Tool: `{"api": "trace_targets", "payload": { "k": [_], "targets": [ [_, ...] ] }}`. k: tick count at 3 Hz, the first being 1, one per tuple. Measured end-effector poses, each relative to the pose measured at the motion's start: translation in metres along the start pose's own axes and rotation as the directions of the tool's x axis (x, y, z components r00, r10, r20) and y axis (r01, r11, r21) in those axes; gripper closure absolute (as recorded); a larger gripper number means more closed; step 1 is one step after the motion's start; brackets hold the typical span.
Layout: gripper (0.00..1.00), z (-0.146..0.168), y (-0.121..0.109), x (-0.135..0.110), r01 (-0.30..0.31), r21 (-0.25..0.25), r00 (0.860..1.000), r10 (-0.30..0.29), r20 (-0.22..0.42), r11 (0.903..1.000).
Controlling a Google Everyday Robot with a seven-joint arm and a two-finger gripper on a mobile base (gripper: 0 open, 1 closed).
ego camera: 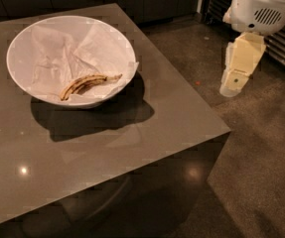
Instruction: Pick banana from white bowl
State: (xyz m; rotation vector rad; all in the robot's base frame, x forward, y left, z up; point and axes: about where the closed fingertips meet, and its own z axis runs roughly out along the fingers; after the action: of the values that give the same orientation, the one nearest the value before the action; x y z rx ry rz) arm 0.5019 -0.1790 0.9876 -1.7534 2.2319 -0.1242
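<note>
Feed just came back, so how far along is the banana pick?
Nothing done yet: the banana lies in the white bowl. Under way: the hand hangs off the table, over the floor, apart from the bowl. Left: reach, grasp, lift.

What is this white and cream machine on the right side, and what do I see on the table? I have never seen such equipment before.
It is a robot arm that stands on a mobile base. The white rounded part at the top right is the arm, and the cream piece hanging below it is the gripper, the robot's "hand". The gripper hangs over the floor, past the right edge of the table, far from the bowl.

There is one camera only, and it looks down on the table from above. Where it is mounted is not on record.

On the dark table stands a white bowl lined with crumpled white paper. A brown-streaked banana lies on the paper, near the bowl's front side. The banana is not held and nothing touches it.
</note>
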Motion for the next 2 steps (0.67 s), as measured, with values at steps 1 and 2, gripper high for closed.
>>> {"api": "trace_targets", "payload": {
  "k": [1,2],
  "targets": [
    [0.0,0.003,-0.009,-0.007,0.009,0.002,0.999,-0.009,0.047,1.0],
    [0.0,0.002,-0.032,-0.038,0.091,0.032,0.994,-0.093,0.066,0.9954]
  ]
}}
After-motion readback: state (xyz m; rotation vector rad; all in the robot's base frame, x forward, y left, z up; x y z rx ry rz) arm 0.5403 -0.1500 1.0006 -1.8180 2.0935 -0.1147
